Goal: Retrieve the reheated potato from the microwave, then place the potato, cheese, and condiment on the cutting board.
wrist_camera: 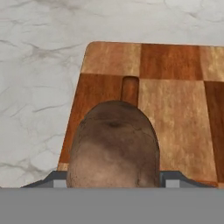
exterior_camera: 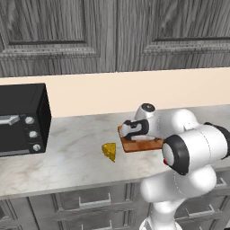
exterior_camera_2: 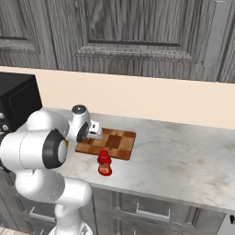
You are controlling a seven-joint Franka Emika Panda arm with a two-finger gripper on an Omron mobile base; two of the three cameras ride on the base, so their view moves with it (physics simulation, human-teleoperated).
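My hand (wrist_camera: 113, 181) grips the potato (wrist_camera: 114, 146); in the hand view it sits between the two fingers, one pad (wrist_camera: 173, 180) at each side. I see it held above the cutting board (wrist_camera: 175, 109), over the board's left end, whose handle slot lies just beyond it. Board rests flat on the marble worktop (exterior_camera_2: 183, 156). The red bottle (exterior_camera_2: 104, 163) stands on the worktop just beside the board's front edge. Cheese wedge (exterior_camera: 109, 151) lies on the worktop near the board, apart from it. Farther off past the cheese, a black toaster oven (exterior_camera: 22, 117).
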